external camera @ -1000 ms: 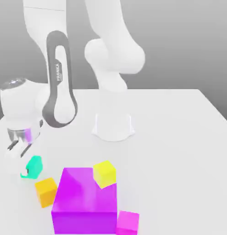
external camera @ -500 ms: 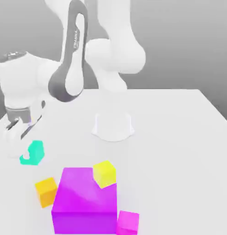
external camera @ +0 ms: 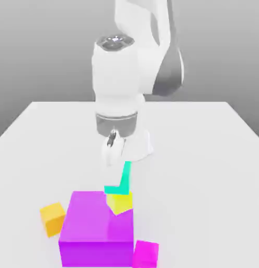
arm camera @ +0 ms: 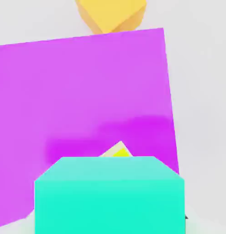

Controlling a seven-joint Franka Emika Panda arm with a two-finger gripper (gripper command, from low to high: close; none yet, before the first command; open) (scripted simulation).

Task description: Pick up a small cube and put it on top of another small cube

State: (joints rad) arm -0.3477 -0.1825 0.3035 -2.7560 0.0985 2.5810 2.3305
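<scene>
Across a plain white table (external camera: 204, 157), set against a bare grey backdrop, a white Panda arm reaches down over a cluster of coloured cubes. At the exterior view's left sits a small orange cube (external camera: 52, 218), just beside a big purple cube (external camera: 94, 230) that dominates the front of the surface. Above the purple block's far right corner hangs the gripper (external camera: 113, 153), pointing down; whether it grips or has let go cannot be told. Directly beneath it is the small teal cube (external camera: 116, 188), a plain turquoise block that reads here as a thin streak and a flat bar, right over the small yellow cube (external camera: 120, 203). Whether the two touch cannot be told. The yellow cube stands turned at an angle on the purple block's corner. From the hand view the teal cube (arm camera: 110, 196) is a smooth, unmarked block, with a yellow corner (arm camera: 118, 152) peeking out past it. Farthest right, a small magenta cube (external camera: 146, 254) rests at the purple block's front corner.
</scene>
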